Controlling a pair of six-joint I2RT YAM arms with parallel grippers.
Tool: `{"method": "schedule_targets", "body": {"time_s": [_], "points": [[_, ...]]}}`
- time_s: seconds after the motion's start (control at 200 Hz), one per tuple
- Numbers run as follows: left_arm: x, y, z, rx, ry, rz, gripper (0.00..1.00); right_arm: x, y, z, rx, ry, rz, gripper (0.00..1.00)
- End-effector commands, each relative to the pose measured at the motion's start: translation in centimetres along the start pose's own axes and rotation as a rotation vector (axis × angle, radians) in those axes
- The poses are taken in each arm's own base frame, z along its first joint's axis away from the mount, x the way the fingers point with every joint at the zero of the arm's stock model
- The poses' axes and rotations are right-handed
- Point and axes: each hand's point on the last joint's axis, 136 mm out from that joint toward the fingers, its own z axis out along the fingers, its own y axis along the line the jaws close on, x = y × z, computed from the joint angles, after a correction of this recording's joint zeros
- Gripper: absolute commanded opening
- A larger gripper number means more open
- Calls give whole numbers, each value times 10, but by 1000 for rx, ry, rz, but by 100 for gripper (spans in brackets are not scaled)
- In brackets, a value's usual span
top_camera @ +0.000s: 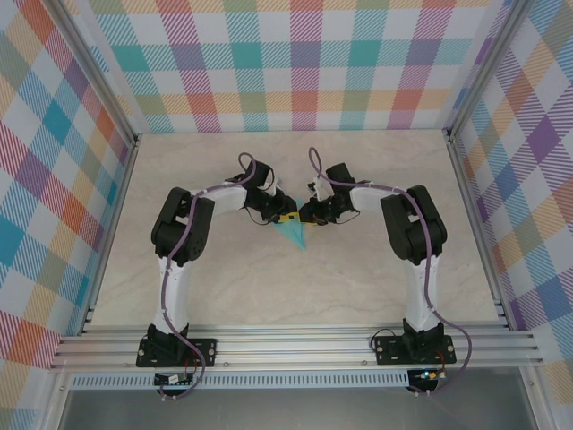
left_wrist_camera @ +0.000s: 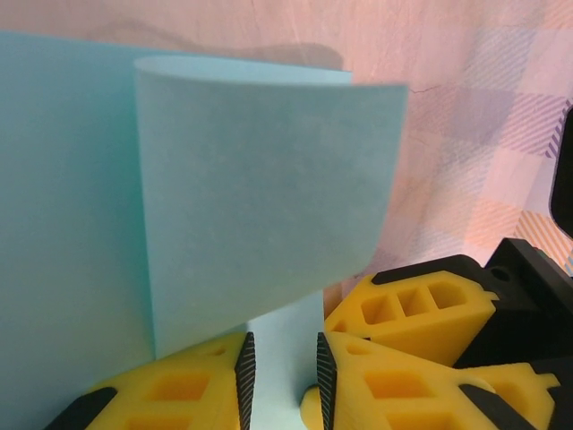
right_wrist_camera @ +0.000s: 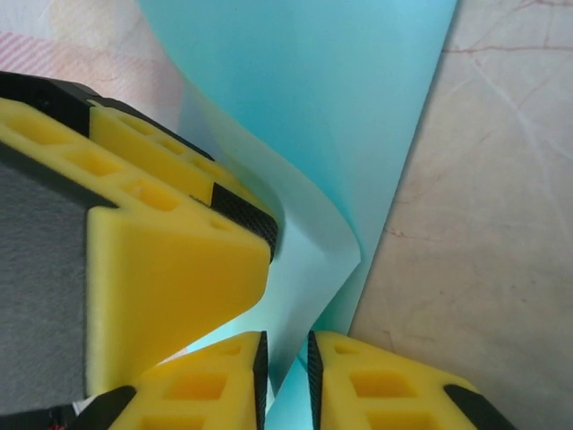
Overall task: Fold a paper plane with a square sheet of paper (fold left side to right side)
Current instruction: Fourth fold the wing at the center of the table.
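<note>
Top external view: the sheet of paper [top_camera: 294, 235], turquoise and partly folded, sits mid-table [top_camera: 224, 296] between the two hands, one at each side, likely so a flap can be brought across. The left wrist view shows one flap curling upward. Paper runs between the pads of the left hand [left_wrist_camera: 285, 381] and the right hand [right_wrist_camera: 286, 385]. Both pairs stand narrowly apart, and I cannot tell whether either pinches it.

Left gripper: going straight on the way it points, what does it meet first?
The square sheet of paper: its curled flap stands right ahead of the left gripper, probably very near.
</note>
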Motion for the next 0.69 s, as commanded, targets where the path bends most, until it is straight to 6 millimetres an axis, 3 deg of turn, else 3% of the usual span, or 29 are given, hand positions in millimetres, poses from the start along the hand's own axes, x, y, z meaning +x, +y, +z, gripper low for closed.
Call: {"method": "schedule_targets", "body": {"time_s": [0.0,0.155,0.26,0.445,0.69], "points": [[25,39,16,-104,61,-70,26,-9,22,-27,-3,-56,-44,26],[27,40,17,-107,64,-69,26,-5,37,-52,12,-87,-81,32],[27,40,17,-107,62,-69,26,11,51,-56,-32,-62,-85,31],[27,40,16,-110,60,-66,26,45,69,-31,-97,26,-71,29],[25,39,16,-110,58,-62,26,52,69,-5,-68,88,-68,29]]}}
